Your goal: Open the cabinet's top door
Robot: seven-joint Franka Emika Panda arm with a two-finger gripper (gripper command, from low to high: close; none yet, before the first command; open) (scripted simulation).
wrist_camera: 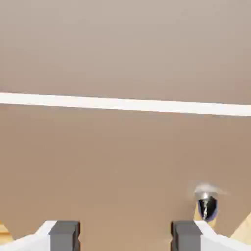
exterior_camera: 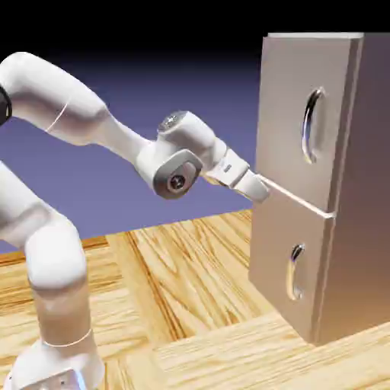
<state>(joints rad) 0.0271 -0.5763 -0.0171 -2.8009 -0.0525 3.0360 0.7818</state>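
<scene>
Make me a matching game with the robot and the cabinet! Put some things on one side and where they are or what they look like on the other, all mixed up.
Things:
1. top door
2. lower door
3. gripper
4. table

Descriptions:
A. striped yellow-brown wood
B. has the shorter silver handle
C. open, pointing at the pale seam between the two doors
D. has the longer silver handle, shut

Pairs: 1-D, 2-B, 3-C, 4-A
</scene>
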